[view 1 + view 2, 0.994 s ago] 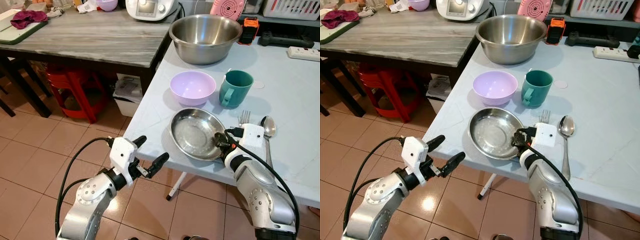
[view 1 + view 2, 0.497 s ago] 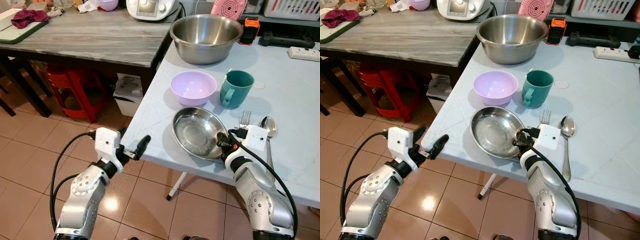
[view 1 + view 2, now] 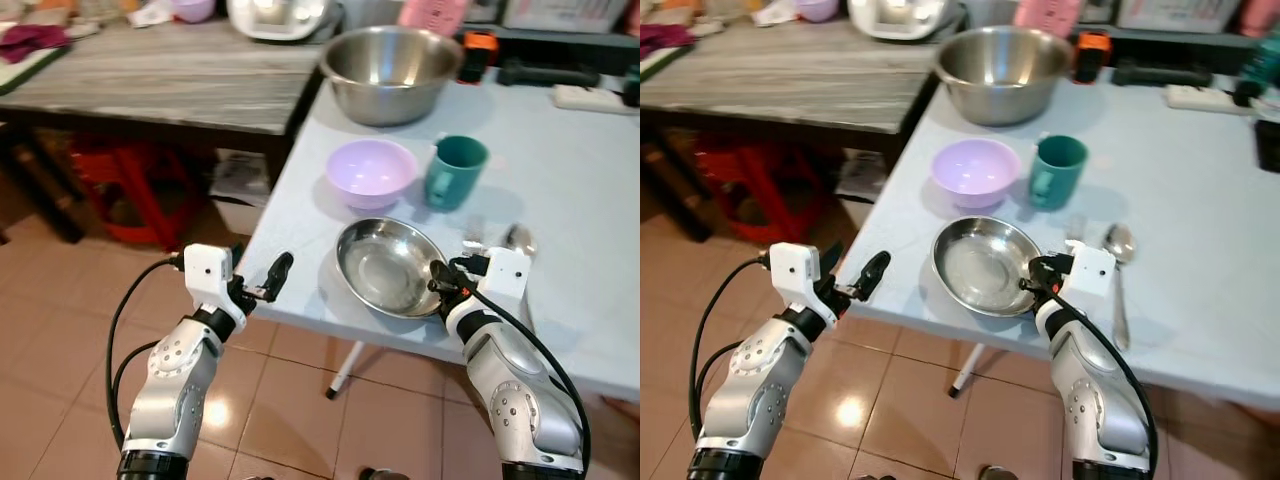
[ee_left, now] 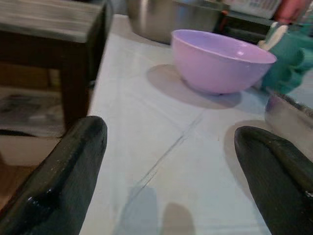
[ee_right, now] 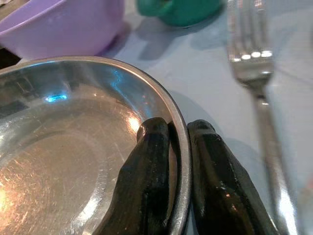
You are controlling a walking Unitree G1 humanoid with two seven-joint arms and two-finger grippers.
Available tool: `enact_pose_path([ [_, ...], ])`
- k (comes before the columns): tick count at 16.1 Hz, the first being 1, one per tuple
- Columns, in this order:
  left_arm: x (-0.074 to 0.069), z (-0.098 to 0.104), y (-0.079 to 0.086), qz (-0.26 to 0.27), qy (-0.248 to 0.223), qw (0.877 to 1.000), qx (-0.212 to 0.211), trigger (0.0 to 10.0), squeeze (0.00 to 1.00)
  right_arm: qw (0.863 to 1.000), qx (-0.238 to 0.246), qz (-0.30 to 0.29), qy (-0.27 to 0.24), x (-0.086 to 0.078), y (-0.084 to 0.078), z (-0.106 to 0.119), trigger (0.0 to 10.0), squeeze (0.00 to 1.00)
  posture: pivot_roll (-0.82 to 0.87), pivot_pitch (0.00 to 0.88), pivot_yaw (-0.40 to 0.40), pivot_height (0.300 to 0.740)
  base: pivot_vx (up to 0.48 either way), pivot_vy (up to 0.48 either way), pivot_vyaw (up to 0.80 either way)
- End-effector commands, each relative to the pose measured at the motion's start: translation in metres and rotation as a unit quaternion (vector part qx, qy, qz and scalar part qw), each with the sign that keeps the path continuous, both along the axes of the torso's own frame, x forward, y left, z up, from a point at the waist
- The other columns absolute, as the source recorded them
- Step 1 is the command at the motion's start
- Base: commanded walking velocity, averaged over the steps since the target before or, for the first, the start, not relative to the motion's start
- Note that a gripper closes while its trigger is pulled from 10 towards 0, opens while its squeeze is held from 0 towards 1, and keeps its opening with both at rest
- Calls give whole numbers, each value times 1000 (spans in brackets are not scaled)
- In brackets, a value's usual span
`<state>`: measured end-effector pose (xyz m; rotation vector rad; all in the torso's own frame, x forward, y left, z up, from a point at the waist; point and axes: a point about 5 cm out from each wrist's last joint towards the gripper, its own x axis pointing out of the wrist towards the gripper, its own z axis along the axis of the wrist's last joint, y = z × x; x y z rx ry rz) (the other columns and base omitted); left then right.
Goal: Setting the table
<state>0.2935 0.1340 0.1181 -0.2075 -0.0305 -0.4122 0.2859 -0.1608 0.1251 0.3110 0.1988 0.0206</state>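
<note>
Pinching the steel plate (image 3: 390, 267) rim, your R gripper (image 3: 441, 280) stayed clamped near the table (image 3: 590, 190) edge, w/ fork (image 5: 252, 63) beside. L gripper (image 3: 262, 285), fingers apart & empty, had swung in toward the edge, so plate placement looked nearly done.

Large steel mixing bowl (image 3: 388, 72) at the far side, just beside the corner of a grey wood-grain table (image 3: 170, 75). On that grey top, blurred: white appliance (image 3: 275, 15) and maroon cloth (image 3: 30, 40). Behind the steel bowl, orange-and-black device (image 3: 476, 55); farther right, white power strip (image 3: 585, 97). Under the grey table, red stool (image 3: 120, 185) and white box (image 3: 240, 190) on terracotta floor tiles (image 3: 60, 350).
</note>
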Motion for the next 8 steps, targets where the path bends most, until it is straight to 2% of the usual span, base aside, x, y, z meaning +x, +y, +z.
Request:
enact_pose_path([
  [1,1,-2,4,8,2,1000,1,10000,0,1000,-1,-1,-5,-2,2,1,10000,0,-180,118,51,740,0,300,-775],
  [5,4,-1,4,12,0,1000,1,10000,0,1000,-2,2,-19,-2,4,2,10000,0,-176,118,53,740,0,302,-716],
  [8,4,0,4,16,0,1000,-3,10000,0,1000,-1,5,-28,-2,6,5,10000,0,-173,118,52,740,0,308,0],
])
